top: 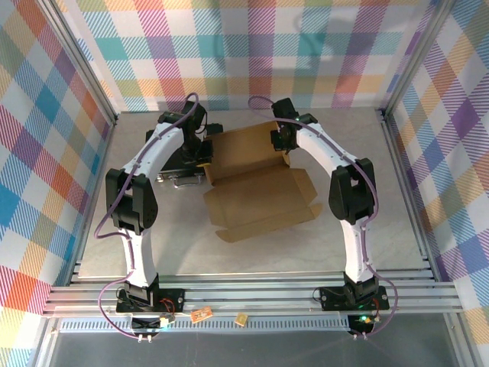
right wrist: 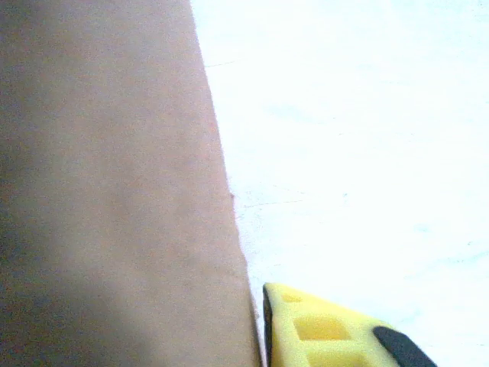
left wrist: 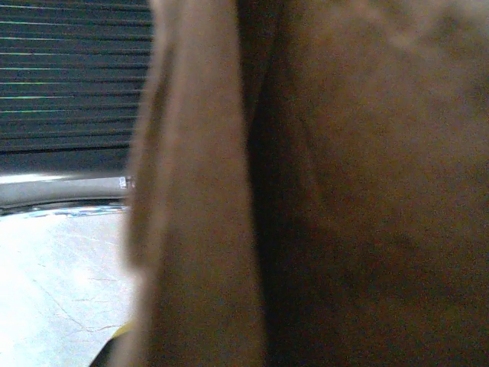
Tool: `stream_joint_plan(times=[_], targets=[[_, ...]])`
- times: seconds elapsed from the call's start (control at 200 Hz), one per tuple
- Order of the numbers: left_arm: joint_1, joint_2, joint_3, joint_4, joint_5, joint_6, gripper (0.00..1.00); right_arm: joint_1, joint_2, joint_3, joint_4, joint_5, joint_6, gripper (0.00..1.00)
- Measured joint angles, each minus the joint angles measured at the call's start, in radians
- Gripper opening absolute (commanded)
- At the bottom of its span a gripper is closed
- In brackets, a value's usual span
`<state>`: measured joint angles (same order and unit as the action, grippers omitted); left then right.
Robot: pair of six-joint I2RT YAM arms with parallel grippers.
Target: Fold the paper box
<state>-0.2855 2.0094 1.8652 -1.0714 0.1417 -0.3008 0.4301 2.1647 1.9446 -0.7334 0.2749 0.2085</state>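
Observation:
The paper box (top: 256,195) is a brown cardboard sheet lying partly folded in the middle of the table. Its far panel is tilted up and its near flaps lie flat. My left gripper (top: 206,149) is at the left edge of the raised panel, and cardboard (left wrist: 344,191) covers its jaws in the left wrist view. It is shut on the box. My right gripper (top: 281,141) is at the panel's right edge. One of its yellow fingers (right wrist: 321,329) sits hard against the cardboard (right wrist: 114,191), the other is hidden behind it, and it is closing on the box.
A black case (top: 177,164) lies under my left arm, just left of the box, and its ribbed surface (left wrist: 69,76) is close to the left wrist. Pale tabletop (top: 392,192) lies to the right and front. Metal rails and checked walls bound the area.

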Motion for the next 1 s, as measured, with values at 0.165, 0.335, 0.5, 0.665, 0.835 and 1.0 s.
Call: stream_joint_plan(times=[0.165,0.335,0.5,0.665,0.835,1.0], targets=[[0.000,0.001,0.002,0.003,-0.015,0.002,0.00,0.012,0.000,0.041,-0.068,0.065,0.013,0.00],[0.000,0.004,0.006,0.008,-0.059,-0.002,0.03,0.048,-0.005,0.098,-0.168,0.145,0.068,0.00],[-0.015,0.011,0.003,0.008,-0.129,-0.005,0.00,0.074,-0.020,0.100,-0.264,0.166,0.137,0.00],[-0.034,0.010,-0.044,0.053,-0.182,-0.024,0.00,0.085,-0.057,0.097,-0.320,0.159,0.170,0.00],[-0.059,0.006,-0.059,0.084,-0.246,-0.033,0.00,0.091,-0.080,0.100,-0.359,0.149,0.174,0.00],[-0.067,-0.024,-0.104,0.112,-0.261,-0.045,0.15,0.094,-0.080,0.101,-0.366,0.143,0.176,0.00]])
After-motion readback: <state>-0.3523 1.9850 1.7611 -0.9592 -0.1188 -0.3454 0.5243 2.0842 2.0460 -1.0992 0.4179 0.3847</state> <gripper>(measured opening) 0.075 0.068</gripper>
